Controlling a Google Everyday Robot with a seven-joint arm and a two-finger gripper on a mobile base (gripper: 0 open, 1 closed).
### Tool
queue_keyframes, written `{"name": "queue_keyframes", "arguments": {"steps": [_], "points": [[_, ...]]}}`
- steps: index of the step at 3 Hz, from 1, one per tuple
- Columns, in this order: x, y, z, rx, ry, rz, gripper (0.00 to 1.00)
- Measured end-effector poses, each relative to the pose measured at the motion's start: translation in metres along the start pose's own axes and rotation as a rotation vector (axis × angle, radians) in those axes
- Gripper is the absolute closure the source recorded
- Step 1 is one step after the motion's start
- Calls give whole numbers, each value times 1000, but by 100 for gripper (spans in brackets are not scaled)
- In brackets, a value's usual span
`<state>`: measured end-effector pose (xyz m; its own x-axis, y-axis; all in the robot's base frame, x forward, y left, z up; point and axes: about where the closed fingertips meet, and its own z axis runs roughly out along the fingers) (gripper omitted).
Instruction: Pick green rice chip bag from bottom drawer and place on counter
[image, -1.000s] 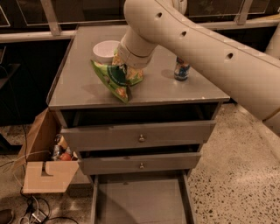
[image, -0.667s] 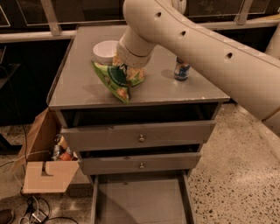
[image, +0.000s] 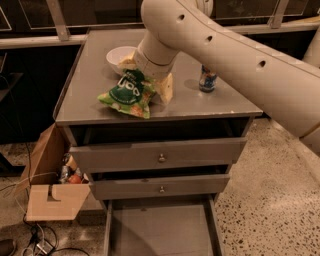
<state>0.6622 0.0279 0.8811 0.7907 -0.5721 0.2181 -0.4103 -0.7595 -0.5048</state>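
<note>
The green rice chip bag (image: 127, 95) lies on the counter (image: 87, 75), near its front edge and left of centre. My gripper (image: 156, 82) is right at the bag's upper right end, low over the counter, with the thick cream arm reaching in from the upper right. I cannot see whether the gripper still touches the bag. The bottom drawer (image: 160, 230) stands pulled out below, its flat grey inside bare.
A white bowl (image: 120, 56) sits on the counter behind the bag, and a blue-and-silver can (image: 207, 79) stands to the right. Two upper drawers with round knobs (image: 161, 158) are nearly closed. A cardboard box (image: 50, 197) with clutter and cables stands on the floor at left.
The bag has settled lower and flatter onto the counter, slightly toward the front left. The arm has barely moved.
</note>
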Motion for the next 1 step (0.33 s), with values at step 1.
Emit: {"name": "queue_keyframes", "arguments": {"steps": [1], "points": [[0, 0, 0, 0, 0, 0, 0]]}}
